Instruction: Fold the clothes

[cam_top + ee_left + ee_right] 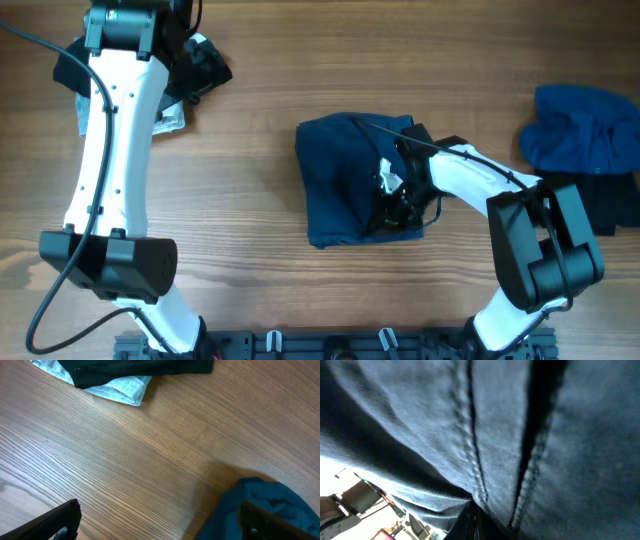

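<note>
Overhead view: the navy garment (335,185) lies near the middle of the table (250,200) as a roughly square folded bundle. A small white part of the right gripper shows over its right half. The right gripper (400,195) sits on that right half, with its arm reaching in from the lower right. Right wrist view: navy fabric with two stitched seams fills almost the whole frame. The right gripper's jaws meet at the bottom edge, closed on a fold of this fabric. Left wrist view: the left gripper (159,510) has its fingers (55,522) spread wide over bare wood, with nothing between them. An edge of blue fabric shows by the finger at the lower right of this view. A light-blue cloth (120,387) lies at the top of that view, partly under a black cloth (140,367). On the table's right edge, well apart from the navy garment, a crumpled blue garment (580,125) sits touching a black garment (610,200).
</note>
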You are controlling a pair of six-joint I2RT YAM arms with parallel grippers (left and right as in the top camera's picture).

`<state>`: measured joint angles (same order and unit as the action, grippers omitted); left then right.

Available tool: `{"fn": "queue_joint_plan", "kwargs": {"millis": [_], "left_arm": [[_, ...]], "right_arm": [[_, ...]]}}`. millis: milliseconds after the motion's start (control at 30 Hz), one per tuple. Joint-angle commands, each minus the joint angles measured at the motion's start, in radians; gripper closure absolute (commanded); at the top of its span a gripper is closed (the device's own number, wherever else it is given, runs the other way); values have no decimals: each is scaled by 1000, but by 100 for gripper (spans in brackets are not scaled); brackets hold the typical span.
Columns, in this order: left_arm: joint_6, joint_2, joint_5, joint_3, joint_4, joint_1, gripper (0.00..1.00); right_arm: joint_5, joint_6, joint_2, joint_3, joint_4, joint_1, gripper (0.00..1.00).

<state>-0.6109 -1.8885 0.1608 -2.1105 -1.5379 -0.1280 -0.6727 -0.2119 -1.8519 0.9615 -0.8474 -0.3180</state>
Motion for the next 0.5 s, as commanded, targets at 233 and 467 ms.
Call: {"fn": "queue_joint_plan", "kwargs": {"millis": [233,467], "left_arm": [[2,-6,16,-1,0,1,0],[1,-6,25,-1,19,3,0]], "right_arm": [[-82,-46,245,179,-31,49,96],[-253,-221,190,233,288,36,96]]}}
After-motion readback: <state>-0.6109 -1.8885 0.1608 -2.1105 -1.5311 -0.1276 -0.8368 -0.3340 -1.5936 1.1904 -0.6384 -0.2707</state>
